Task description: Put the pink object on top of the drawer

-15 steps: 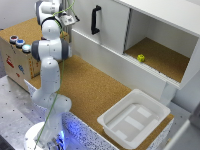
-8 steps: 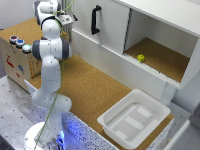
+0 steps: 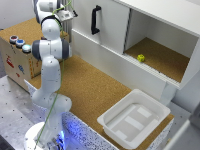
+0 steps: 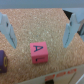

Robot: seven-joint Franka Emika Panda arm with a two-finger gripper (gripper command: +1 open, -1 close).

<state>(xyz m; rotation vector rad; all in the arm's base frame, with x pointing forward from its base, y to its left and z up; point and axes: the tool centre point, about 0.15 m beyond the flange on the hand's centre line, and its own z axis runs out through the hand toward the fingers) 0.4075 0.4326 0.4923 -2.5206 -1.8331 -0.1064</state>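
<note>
Cork-topped table (image 3: 95, 95), white cabinet (image 3: 145, 40) open.

The pink block (image 4: 39, 53) bears a dark letter A. The fingers (image 4: 8, 31) are pale blue-grey. The bench (image 3: 95, 95) is speckled cork brown. The cabinet (image 3: 115, 30) is white with a black handle (image 3: 95, 20) and a cork-coloured inside holding a small yellow-green cube (image 3: 141, 58). The tub (image 3: 134, 120) is white.
</note>
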